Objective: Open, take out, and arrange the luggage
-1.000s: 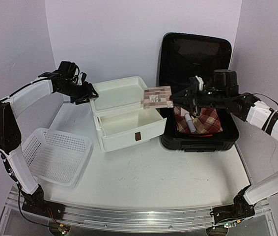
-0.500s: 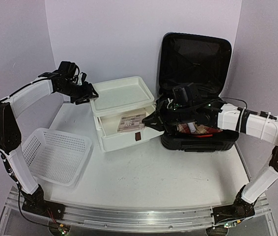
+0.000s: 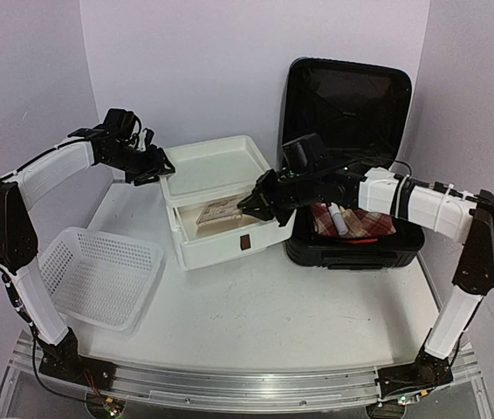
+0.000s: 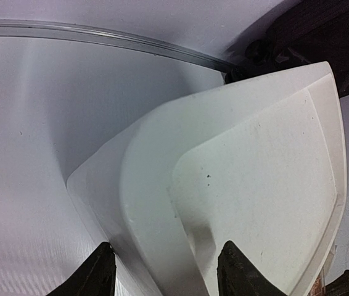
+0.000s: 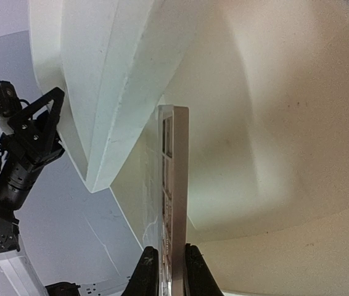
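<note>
Your right hand (image 3: 249, 208) pinches a flat checked packet (image 3: 219, 213) inside the open middle drawer (image 3: 229, 243), probably to lay it flat. Your left hand (image 3: 161, 168) clamps the top drawer (image 3: 216, 164) at its corner, likely steadying it. The luggage (image 3: 352, 253) stands open at the right rear of the desk (image 3: 273, 305).

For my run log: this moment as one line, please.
right tool: holds checkered packet in open drawer | left tool: grips top tray | luggage: open

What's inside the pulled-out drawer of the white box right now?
A flat brown patterned packet, tilted and pinched by the right gripper. The back of the drawer is covered by the top tray, so anything there is hidden.
</note>
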Controlling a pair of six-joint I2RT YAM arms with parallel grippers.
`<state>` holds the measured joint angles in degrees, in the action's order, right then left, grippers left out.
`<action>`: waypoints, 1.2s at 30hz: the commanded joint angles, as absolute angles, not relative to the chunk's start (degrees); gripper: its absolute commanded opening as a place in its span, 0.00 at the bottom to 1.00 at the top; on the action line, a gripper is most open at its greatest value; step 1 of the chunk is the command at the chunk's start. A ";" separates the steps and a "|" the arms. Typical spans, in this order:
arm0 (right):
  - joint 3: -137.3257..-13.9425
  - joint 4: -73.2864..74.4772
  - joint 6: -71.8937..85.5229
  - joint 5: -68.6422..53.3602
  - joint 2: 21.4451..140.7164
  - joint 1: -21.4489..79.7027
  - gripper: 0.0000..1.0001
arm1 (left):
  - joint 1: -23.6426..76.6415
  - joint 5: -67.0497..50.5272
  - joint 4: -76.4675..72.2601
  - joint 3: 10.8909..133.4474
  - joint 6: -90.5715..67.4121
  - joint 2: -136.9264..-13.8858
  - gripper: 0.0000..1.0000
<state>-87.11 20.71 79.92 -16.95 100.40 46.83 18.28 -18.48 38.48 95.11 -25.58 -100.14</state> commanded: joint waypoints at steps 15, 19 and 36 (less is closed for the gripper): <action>-112.98 43.67 48.22 -30.00 113.21 47.06 0.00 | 20.13 -23.14 41.31 93.82 -24.26 -100.37 0.56; -115.43 45.87 44.49 -32.45 115.64 47.10 0.00 | 20.13 -23.02 41.31 93.72 -24.26 -100.37 0.56; -119.80 46.45 42.80 -30.28 121.08 47.04 0.12 | 20.13 -23.25 41.31 93.73 -24.43 -100.72 0.56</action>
<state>-117.10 47.18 43.94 -31.05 120.33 46.81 18.44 -19.40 38.63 95.09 -25.52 -100.16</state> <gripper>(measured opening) 0.114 0.562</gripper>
